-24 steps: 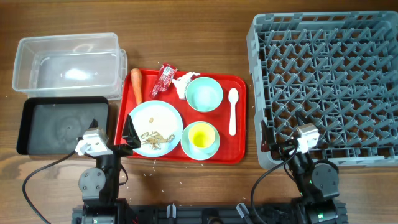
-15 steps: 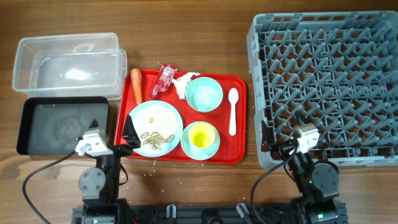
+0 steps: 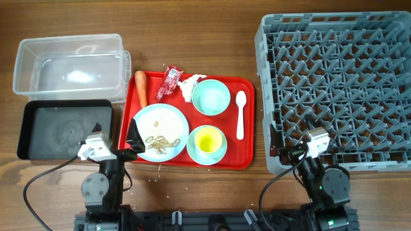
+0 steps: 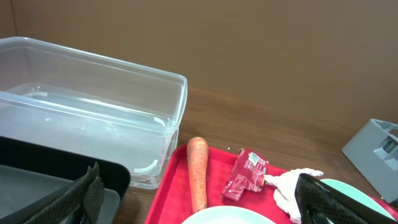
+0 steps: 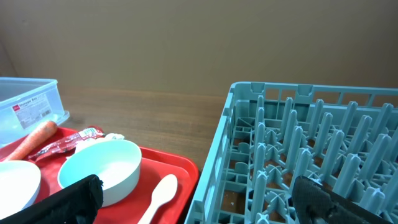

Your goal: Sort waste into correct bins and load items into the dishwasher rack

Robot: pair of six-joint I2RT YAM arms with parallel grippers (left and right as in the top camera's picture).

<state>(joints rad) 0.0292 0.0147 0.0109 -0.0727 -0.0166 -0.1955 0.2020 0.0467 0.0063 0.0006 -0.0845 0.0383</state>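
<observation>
On the red tray lie an orange carrot, a red wrapper, a white tissue, a pale bowl, a white spoon, a plate with tan scraps, and a yellow cup inside a second bowl. The clear tub and black tray stand at left, the grey rack at right. My left gripper is open and empty by the tray's left edge. My right gripper is open and empty at the rack's front left corner.
The red tray sits between the bins and the rack. A few crumbs lie on the wooden table below its front edge. The carrot, wrapper and tissue show in the left wrist view.
</observation>
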